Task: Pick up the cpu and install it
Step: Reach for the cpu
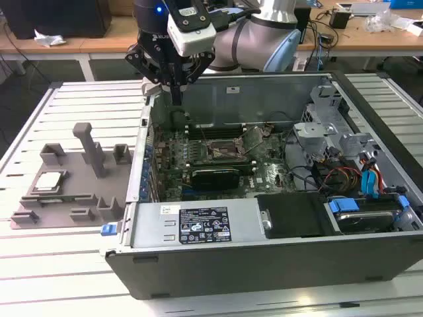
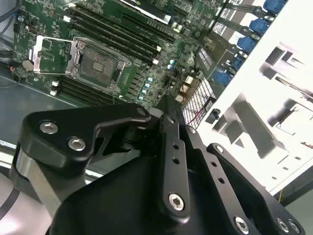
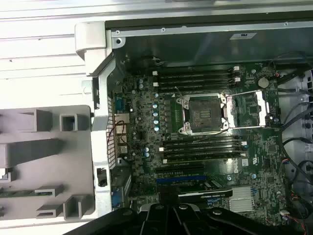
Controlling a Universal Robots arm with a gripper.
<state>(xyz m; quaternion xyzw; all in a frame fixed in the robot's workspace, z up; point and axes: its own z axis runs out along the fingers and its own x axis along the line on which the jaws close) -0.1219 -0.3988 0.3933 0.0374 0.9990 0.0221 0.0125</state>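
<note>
Gripper (image 1: 177,99), jaws closed and empty, is hovering above the computer case (image 1: 231,92); cpu (image 1: 49,181) is lying on the grey tray (image 1: 82,199).

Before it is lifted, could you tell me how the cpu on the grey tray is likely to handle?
The cpu looks thin and flat, so probably stiff and light. Its shiny metal top may be slippery. It lies flat in the grey tray, so it should not roll.
</note>
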